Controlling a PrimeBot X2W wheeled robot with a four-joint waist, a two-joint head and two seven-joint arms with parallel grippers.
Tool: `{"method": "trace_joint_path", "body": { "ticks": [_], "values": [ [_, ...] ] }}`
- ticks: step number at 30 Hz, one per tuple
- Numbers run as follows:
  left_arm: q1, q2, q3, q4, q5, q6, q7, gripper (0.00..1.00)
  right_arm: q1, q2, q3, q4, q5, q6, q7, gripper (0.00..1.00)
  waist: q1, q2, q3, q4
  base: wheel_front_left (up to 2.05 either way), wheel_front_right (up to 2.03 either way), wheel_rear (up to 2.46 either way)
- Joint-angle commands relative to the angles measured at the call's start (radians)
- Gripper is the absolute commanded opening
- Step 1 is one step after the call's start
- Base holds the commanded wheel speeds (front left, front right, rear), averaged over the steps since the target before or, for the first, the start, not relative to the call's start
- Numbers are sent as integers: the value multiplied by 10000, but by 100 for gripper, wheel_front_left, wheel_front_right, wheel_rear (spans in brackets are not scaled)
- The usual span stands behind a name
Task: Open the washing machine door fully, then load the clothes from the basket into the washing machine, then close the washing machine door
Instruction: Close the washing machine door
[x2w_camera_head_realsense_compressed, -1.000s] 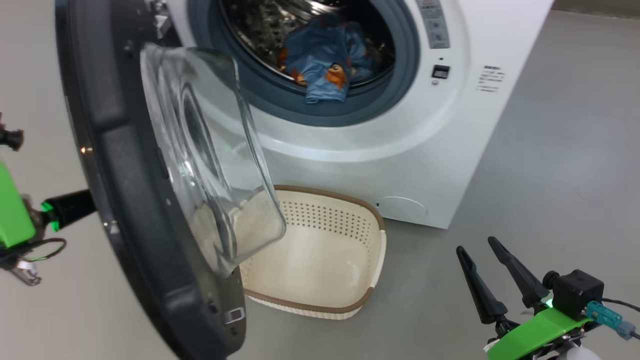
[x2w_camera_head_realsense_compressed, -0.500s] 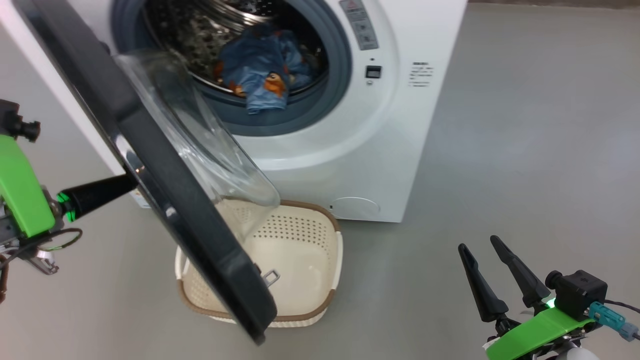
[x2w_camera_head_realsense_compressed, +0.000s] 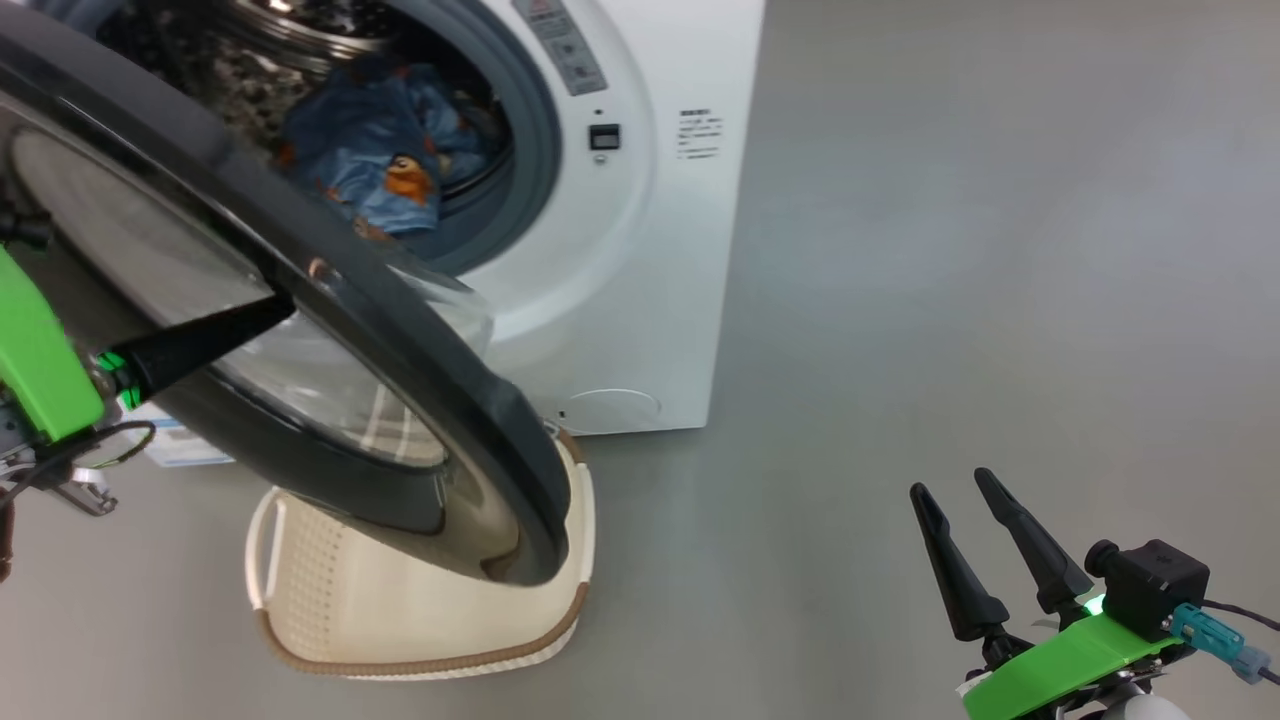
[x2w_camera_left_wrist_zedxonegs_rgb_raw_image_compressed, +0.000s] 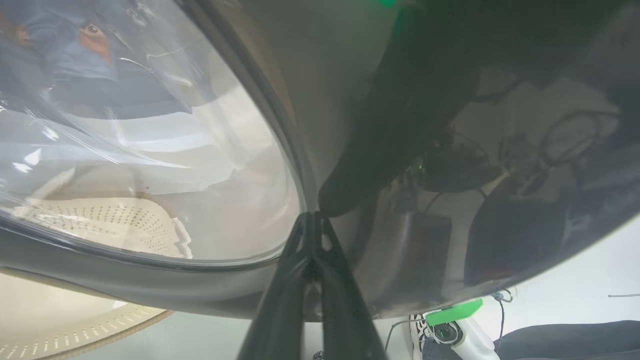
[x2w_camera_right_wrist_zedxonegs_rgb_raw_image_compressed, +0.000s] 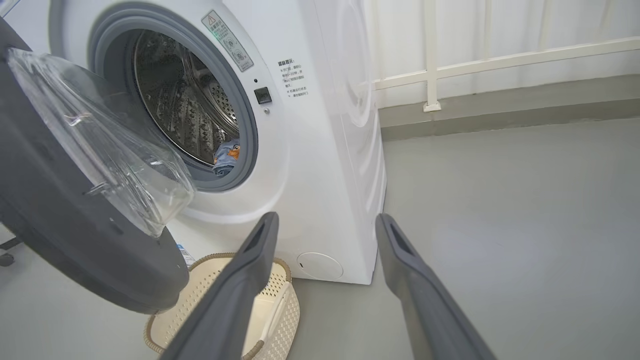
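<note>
Left gripper (x2w_camera_head_realsense_compressed: 285, 308) has its fingers (x2w_camera_left_wrist_zedxonegs_rgb_raw_image_compressed: 300, 280) pressed together. The tip sits against the outer face of the large round door with the glossy black ring and bulging clear glass window (x2w_camera_head_realsense_compressed: 330, 480). In my left wrist view the tip (x2w_camera_left_wrist_zedxonegs_rgb_raw_image_compressed: 312, 217) meets the door right where the glass edge joins the black ring.

The door stands part-way swung, neither flat open nor shut. It's angled across the mouth of the big white boxy front-loading washing machine (x2w_camera_head_realsense_compressed: 640, 250). A gap is open between the door's free edge and the grey rubber seal (x2w_camera_head_realsense_compressed: 535, 150), and the right wrist view shows the steel drum (x2w_camera_right_wrist_zedxonegs_rgb_raw_image_compressed: 175, 100) through it.

The light blue clothes with orange-brown bears (x2w_camera_head_realsense_compressed: 385, 165) lie inside the drum at the front lip. One fold hangs onto the seal.

The small cream perforated plastic basket with the brown woven rim (x2w_camera_head_realsense_compressed: 400, 665) sits on the grey floor (x2w_camera_head_realsense_compressed: 950, 250), just in front of the washer. The door's lower edge hangs over it and hides much of its inside from the head camera. I can't tell if door and rim touch.

Right gripper (x2w_camera_head_realsense_compressed: 950, 483) has its fingers (x2w_camera_right_wrist_zedxonegs_rgb_raw_image_compressed: 240, 280) spread wide apart, holding nothing. It hovers low, well apart from the washer. A wide stretch of floor runs right of the washer corner, back to a white rail (x2w_camera_right_wrist_zedxonegs_rgb_raw_image_compressed: 500, 60) at the wall.
</note>
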Motion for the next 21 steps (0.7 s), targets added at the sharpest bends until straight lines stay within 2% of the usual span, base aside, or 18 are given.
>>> {"method": "trace_joint_path", "body": {
  "ticks": [1,4,9,21],
  "values": [
    [-663,334,456,-184,28,-42,-173,0,-44,-40,121,-269,-54,14,-49,100,0,0,97,-423,0,0,0],
    [-751,373,487,-1,117,-42,-324,0,-50,24,104,-295,-71,14,-49,100,0,0,163,-696,0,0,0],
    [-743,435,521,162,171,-42,-488,0,-40,44,-16,-310,-71,14,-49,100,0,0,203,-760,0,0,0],
    [463,554,686,135,82,-42,-1093,0,61,-80,6,-279,-90,14,-49,100,0,0,-100,-200,0,0,0]
  ]
}}
